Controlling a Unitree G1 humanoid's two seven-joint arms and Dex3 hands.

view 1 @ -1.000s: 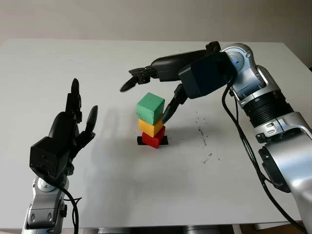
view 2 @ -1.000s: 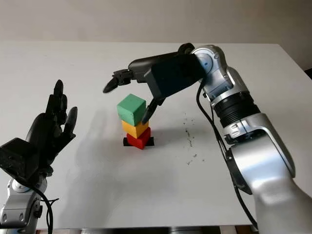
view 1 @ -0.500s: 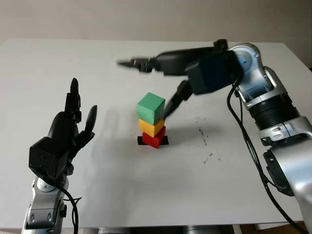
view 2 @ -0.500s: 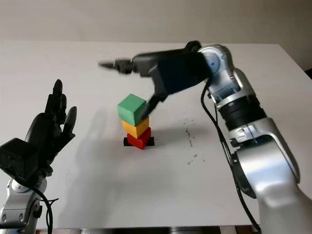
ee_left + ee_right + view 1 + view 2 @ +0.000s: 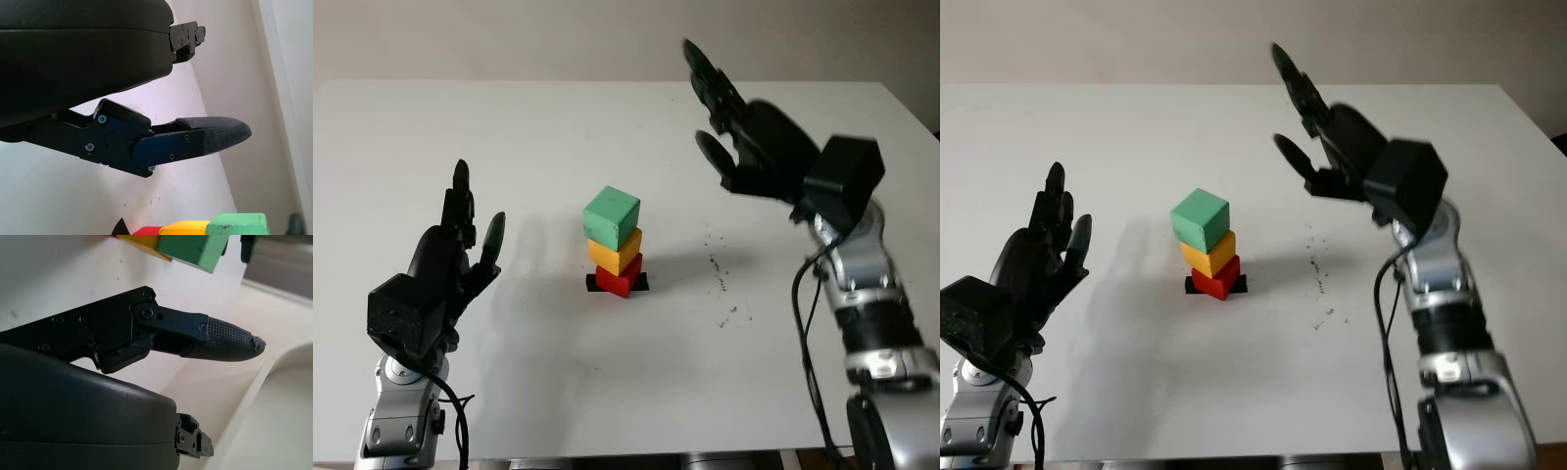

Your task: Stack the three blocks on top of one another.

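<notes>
Stack done at table (image 5: 460,127) centre: green block (image 5: 612,214) on yellow block (image 5: 616,253) on red block (image 5: 620,277), green twisted. Blocks look light, rigid; if you regrip, take flat sides. Left hand (image 5: 445,264), right hand (image 5: 754,137) open, holding nothing, well apart from stack

Green block (image 5: 612,215) tops yellow block (image 5: 616,253) and red block (image 5: 619,278), both hands apart.

Bare table (image 5: 509,372) all around block stack (image 5: 615,243)

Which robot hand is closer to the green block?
Right, narrowly. The right hand is raised beyond the green block on its right; the left hand is open farther off on its left.
</notes>
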